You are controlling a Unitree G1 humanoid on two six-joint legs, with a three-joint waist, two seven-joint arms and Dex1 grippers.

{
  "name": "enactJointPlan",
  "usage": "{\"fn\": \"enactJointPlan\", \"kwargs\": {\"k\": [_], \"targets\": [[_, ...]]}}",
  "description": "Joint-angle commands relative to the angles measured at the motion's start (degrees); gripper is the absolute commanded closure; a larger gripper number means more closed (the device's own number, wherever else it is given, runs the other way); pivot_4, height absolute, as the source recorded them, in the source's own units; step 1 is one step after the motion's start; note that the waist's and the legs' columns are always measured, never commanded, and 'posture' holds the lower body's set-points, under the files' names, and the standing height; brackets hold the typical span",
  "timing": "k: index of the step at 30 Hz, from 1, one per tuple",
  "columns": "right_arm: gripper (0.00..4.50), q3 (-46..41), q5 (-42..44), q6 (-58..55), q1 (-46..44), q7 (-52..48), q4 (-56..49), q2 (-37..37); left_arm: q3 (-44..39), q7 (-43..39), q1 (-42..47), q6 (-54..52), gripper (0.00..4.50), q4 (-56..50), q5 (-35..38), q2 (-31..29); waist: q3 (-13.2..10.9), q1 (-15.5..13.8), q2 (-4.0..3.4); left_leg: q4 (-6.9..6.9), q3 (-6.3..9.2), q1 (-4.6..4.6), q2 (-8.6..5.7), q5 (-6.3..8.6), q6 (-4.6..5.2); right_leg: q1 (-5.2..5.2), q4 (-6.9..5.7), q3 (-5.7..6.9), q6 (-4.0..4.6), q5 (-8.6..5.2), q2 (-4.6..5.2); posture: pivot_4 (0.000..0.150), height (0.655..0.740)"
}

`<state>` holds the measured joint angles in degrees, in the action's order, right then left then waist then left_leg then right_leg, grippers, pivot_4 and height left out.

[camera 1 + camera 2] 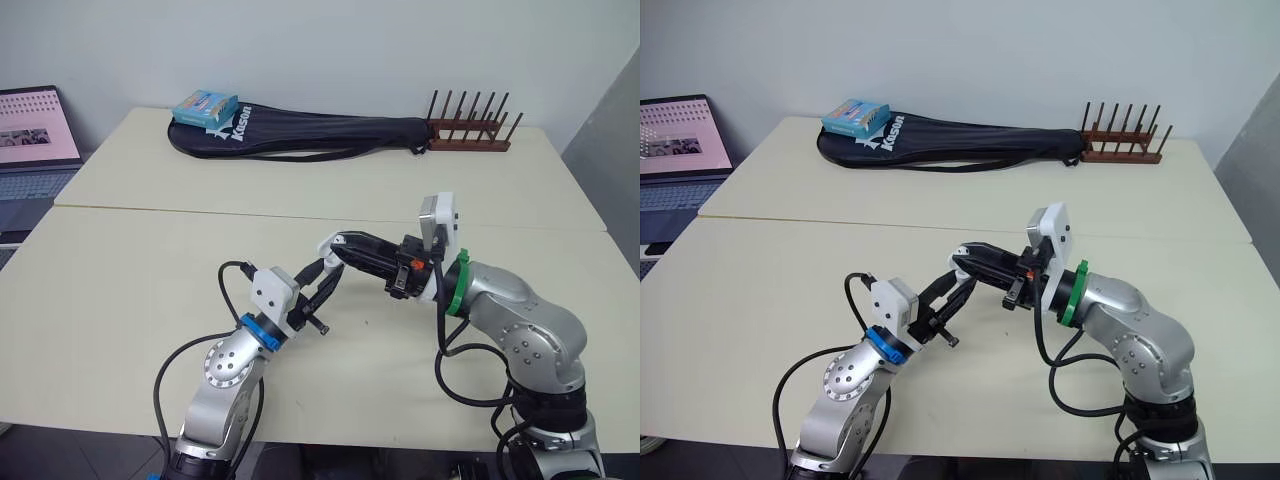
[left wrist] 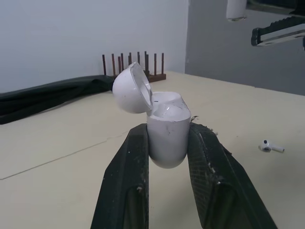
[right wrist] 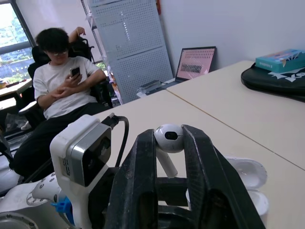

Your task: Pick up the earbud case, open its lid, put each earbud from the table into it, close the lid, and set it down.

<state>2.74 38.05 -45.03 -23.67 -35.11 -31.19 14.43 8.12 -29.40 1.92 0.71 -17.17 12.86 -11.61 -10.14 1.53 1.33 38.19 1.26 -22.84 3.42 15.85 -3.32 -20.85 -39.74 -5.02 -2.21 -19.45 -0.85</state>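
The left gripper (image 2: 167, 136) is clamped on the earbud case (image 2: 167, 121), one black finger on each side of the white body. The case is held clear of the worktop (image 1: 120, 290), over the near half of the surface in front of the robot. It stands roughly upright between the fingers. Its lid (image 2: 129, 89) is swung open on the hinge and tilts back to one side, leaving the inner wells exposed.

The right gripper (image 3: 168, 143) reaches in from the robot's right, and its tips come close to the tips of the left gripper. It is closed on an earbud (image 3: 170, 136): the rounded white head sits between the two fingertips and the stem points down toward the worktop. In the right wrist view the open case shows just beyond these fingers.

A second earbud (image 2: 270, 146) lies on the worktop, apart from the case and untouched by either gripper.

At the far edge of the worktop lie a dark racket bag (image 1: 320, 135), a blue box (image 1: 205, 107) resting on the bag's wide end, and a wooden peg rack (image 1: 470, 130). A laptop (image 1: 35, 140) stands open to the robot's left. A seated person (image 3: 62, 81) holding a phone appears in the right wrist view.
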Motion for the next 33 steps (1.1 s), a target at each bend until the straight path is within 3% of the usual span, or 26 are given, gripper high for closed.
{"fn": "enactJointPlan", "kwargs": {"k": [1,12,33], "targets": [[4.1,3.4,-4.1,6.6,2.1,1.0,1.6,-1.6,0.3,0.1,0.8,1.1,3.73,-1.3,0.5,0.6,0.0,0.1,0.0,0.0,0.0,0.0,0.0,0.0,-0.01,-0.04,-0.06,-0.01,0.0,0.0,-0.04,0.15,0.7274],[4.1,5.3,-8.6,14.9,3.1,1.9,9.1,-4.9,0.3,0.2,1.3,1.0,3.73,-1.3,0.4,1.1,0.0,0.3,-0.01,-0.02,-0.03,-0.06,0.02,-0.09,-0.12,-0.29,-0.29,-0.06,0.0,0.0,-0.09,0.15,0.7274],[4.1,10.1,-12.8,19.4,7.1,2.1,9.6,-5.8,0.2,0.8,2.2,0.4,3.73,-1.9,0.6,1.5,0.0,0.3,-0.01,-0.05,-0.03,-0.06,0.03,-0.09,-0.12,-0.31,-0.29,-0.07,0.0,0.0,-0.1,0.15,0.7274]]}}
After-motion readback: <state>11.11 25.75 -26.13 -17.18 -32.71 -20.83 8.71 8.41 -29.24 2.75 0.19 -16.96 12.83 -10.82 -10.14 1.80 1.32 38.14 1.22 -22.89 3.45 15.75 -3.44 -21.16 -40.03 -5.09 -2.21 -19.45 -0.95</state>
